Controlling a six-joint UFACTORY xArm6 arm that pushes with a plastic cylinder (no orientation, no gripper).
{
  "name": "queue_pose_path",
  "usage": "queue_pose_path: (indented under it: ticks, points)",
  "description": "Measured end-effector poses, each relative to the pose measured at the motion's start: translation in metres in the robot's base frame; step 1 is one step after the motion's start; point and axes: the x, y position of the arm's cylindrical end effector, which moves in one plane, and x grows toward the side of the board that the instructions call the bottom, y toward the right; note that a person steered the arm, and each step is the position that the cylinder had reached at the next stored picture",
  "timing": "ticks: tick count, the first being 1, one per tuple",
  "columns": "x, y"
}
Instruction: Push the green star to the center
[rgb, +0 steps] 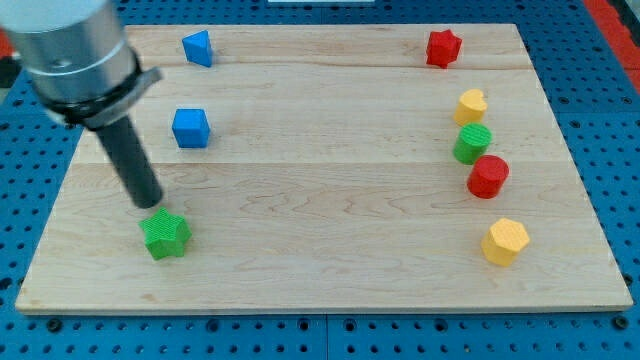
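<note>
**benchrat:** Only one camera view, so here goes. The green star sits near the wooden board's bottom-left corner, well off from the board's middle. The rod's tip is right at the star's upper-left edge, touching or as good as, hard to call from this angle.

**pushbot_fan:** So the star lies just down and to the view's right of the tip?

**benchrat:** Yep. And the board's middle is off to the star's right and a bit up. My read is the tip sits too high on the star; shoving from there sends it toward the bottom edge. It probably wants to get round to the star's left or lower-left first.

**pushbot_fan:** Which way does the star point? Long axis?

**benchrat:** It's a star, roughly as wide as tall, so no real long axis. One point seems to aim toward the view's top, but it's too small to swear by.

**pushbot_fan:** Is it holding anything?

**benchrat:** Nothing to hold with, it's a bare rod, no jaws at all. The blue cube is above the star, well apart, with the blue triangle beyond it, and everything else is far to the star's right.
</note>
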Motion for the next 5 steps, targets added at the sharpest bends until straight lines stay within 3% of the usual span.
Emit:
queue_pose_path:
  ticks: [2,5]
  points:
    - [0.063,-0.005]
    - [0.049,0.039]
